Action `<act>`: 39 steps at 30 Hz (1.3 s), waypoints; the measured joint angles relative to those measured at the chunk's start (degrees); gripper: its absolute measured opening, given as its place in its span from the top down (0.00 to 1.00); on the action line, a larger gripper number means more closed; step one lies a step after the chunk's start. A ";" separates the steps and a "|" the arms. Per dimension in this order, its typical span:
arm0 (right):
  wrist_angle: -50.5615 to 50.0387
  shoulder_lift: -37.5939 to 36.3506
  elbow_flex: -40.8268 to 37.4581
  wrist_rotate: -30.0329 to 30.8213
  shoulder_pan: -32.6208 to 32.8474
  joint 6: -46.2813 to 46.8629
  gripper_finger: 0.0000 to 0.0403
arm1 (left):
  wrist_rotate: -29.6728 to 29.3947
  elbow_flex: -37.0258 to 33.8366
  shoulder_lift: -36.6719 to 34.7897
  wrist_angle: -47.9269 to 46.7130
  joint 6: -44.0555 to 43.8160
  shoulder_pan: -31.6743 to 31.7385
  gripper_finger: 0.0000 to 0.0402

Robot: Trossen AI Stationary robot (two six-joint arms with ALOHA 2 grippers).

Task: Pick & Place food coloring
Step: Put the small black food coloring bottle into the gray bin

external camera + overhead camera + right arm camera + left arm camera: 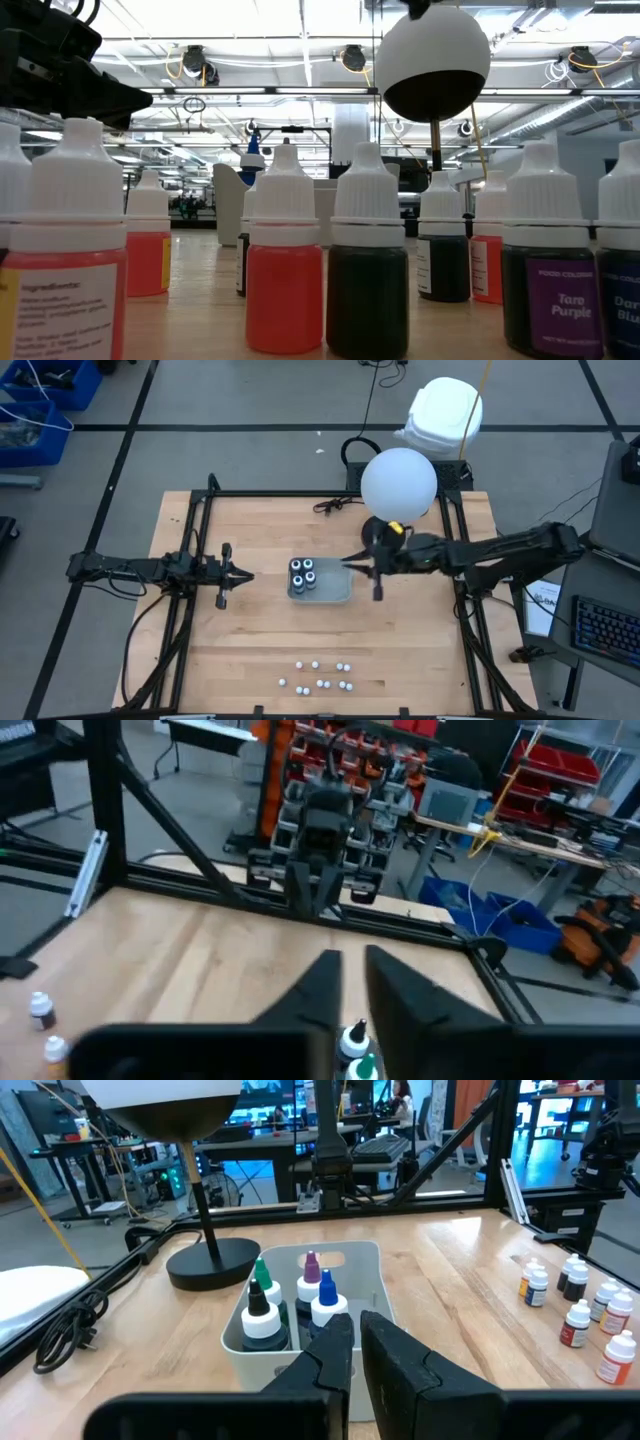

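down at the near edge of the wooden table (260, 630), a loose cluster of tiny white-capped dropper bottles (322, 676) stands upright in a small group, well apart from both arms. from table height they fill the front of the view: one with orange-red liquid (285, 270), one nearly black (367, 270), and a purple-labelled one (555, 280) off to the side, all with ribbed white caps.

farther in, around the middle of the table, sits a pale rectangular tray (335, 591). four small dark bottles (303, 573) are bunched in the end of it that faces the left arm; from the left wrist camera they show coloured pointed tips, green (262, 1280), purple (311, 1270) and blue (327, 1290) among them, with the rest of the tray bare.

the left gripper (246, 575) hangs just beside that end of the tray, its fingers pinched almost together and gripping nothing. the right gripper (349, 563) is over the opposite end of the tray, at its far rim; its fingers look narrow in its own wrist camera, with only a slim gap between them and nothing between them that i can make out. two bottle tips (353, 1042) show just below them.

beyond the tray stands a lamp with a big white globe (399, 482) on a round black base (212, 1263), and behind that a white bin (442, 415) on the floor.
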 joint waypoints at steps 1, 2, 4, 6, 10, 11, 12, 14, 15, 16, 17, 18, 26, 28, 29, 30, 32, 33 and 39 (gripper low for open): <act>-1.73 -1.43 0.00 0.02 0.00 0.26 0.98 | 0.00 0.00 0.01 0.00 0.00 0.01 0.91; -3.36 -2.74 0.00 0.02 0.00 0.95 0.98 | 0.00 0.00 0.00 0.03 0.00 0.01 0.91; -5.98 -5.00 0.00 -0.15 0.07 2.38 0.97 | 0.00 0.00 0.02 -0.01 0.00 -0.01 0.91; -8.56 -7.02 -0.02 -1.42 0.07 2.99 0.96 | 0.00 0.00 0.00 0.03 0.00 -0.01 0.91; -9.53 -11.29 -1.79 -2.92 0.11 3.43 0.99 | -0.01 0.00 0.00 0.01 -0.14 0.01 0.91; -9.33 -12.59 -2.46 -2.91 0.09 3.66 0.99 | -0.01 0.00 0.01 -0.02 -0.45 0.01 0.91; -9.26 -13.94 -3.11 -2.90 0.00 4.00 0.99 | 0.00 0.00 0.02 -0.01 -0.62 0.00 0.91; -9.22 -17.32 -4.66 -2.89 -0.36 4.47 0.99 | 0.00 0.00 0.01 -0.02 -0.94 0.01 0.91; -9.11 -19.06 -5.45 -2.85 -0.39 4.50 0.99 | 0.00 0.00 0.02 -0.03 -0.96 -0.01 0.91; -8.96 -20.94 -6.42 -2.78 -0.39 4.50 1.00 | 0.00 0.00 0.00 -0.01 -0.96 -0.01 0.91; -8.98 -22.65 -7.45 -2.78 -0.39 4.53 1.00 | 0.00 0.00 0.00 0.01 -0.96 0.01 0.91; -8.87 -24.30 -8.43 -2.79 -0.39 4.80 1.00 | 0.00 0.00 0.00 -0.01 -0.96 0.00 0.91; -5.29 -35.55 -18.58 -2.41 -0.39 7.93 1.00 | -0.02 0.00 0.02 -0.01 -1.09 0.01 0.91; -5.31 -38.37 -20.99 -2.38 -0.39 8.24 1.00 | -0.02 0.00 0.00 -0.01 -1.11 0.01 0.91; -5.27 -39.77 -22.22 -2.36 -0.39 8.73 1.00 | -0.02 0.00 0.01 -0.01 -1.13 0.00 0.91; -5.23 -41.02 -23.47 -2.32 -0.39 9.14 1.00 | -0.02 0.00 0.02 -0.01 -1.13 0.00 0.91; -5.26 -43.62 -26.11 -2.29 -0.39 9.61 1.00 | -0.02 0.02 0.00 -0.01 -1.14 0.00 0.91; -5.21 -44.89 -27.48 -2.28 -0.39 9.84 1.00 | -0.02 0.00 0.02 -0.03 -1.23 0.01 0.91; -4.11 -51.97 -35.14 0.65 -0.41 10.74 1.00 | -0.02 0.00 0.02 -0.03 -1.33 0.00 0.91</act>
